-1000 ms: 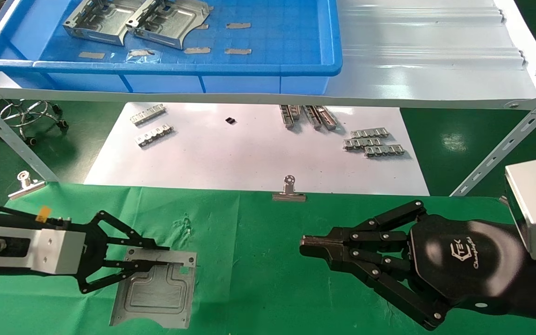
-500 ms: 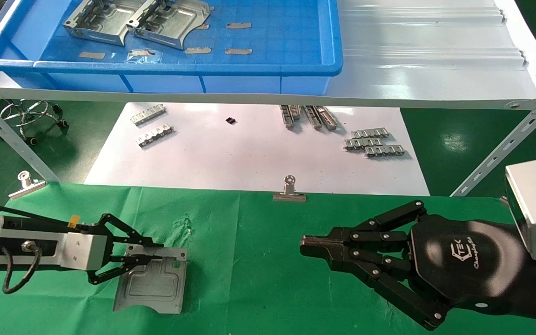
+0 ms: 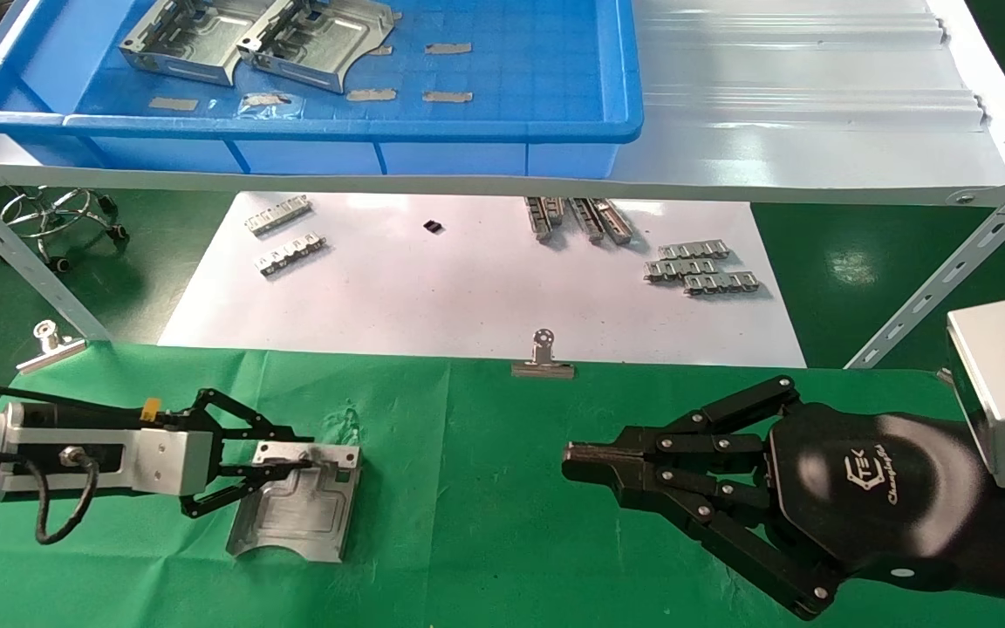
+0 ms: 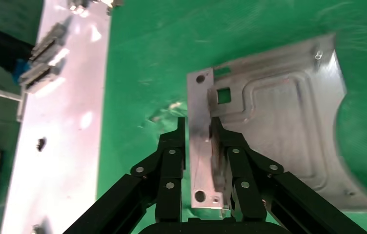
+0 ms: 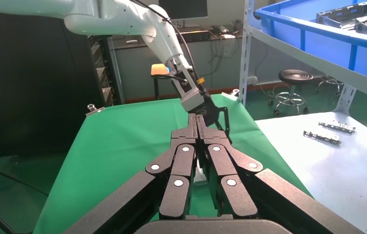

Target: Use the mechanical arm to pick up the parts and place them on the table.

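Observation:
My left gripper (image 3: 293, 464) is shut on the bent-up rim of a silvery stamped part (image 3: 297, 506), which lies low on the green cloth table (image 3: 468, 523) at the left. In the left wrist view the fingers (image 4: 220, 141) straddle the rim of the part (image 4: 279, 126). My right gripper (image 3: 577, 462), black with a white logo on its palm, hangs shut and empty over the cloth at the right; it also shows in the right wrist view (image 5: 196, 119). Two more parts (image 3: 180, 35) (image 3: 315, 39) lie in the blue tray (image 3: 293, 126).
The tray stands on a grey shelf (image 3: 816, 131) above a white sheet (image 3: 468, 288) that holds several small toothed strips (image 3: 699, 266). Binder clips (image 3: 543, 358) (image 3: 49, 344) pin the cloth's far edge. Slanted shelf struts (image 3: 947, 270) stand at both sides.
My left gripper has carried the part down and away from me, toward the cloth's far edge; the part now looks to rest on the cloth. The right arm has not moved.

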You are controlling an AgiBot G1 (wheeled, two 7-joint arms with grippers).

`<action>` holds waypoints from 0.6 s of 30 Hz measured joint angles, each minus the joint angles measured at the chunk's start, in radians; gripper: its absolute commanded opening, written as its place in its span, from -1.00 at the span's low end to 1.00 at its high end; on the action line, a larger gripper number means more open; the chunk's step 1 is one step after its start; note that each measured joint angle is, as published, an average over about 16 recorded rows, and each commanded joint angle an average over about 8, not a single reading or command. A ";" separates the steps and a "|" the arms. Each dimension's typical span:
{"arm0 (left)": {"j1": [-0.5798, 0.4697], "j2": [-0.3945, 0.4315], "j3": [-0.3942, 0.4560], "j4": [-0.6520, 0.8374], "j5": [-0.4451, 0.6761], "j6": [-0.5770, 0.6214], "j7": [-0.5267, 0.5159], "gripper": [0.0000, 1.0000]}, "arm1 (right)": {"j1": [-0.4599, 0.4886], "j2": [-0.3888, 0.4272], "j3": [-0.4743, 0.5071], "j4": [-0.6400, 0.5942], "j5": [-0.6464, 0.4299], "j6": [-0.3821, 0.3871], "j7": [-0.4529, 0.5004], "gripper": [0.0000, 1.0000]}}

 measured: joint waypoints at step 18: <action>0.008 -0.039 -0.057 -0.023 -0.066 0.135 -0.229 1.00 | 0.000 0.000 0.000 0.000 0.000 0.000 0.000 0.97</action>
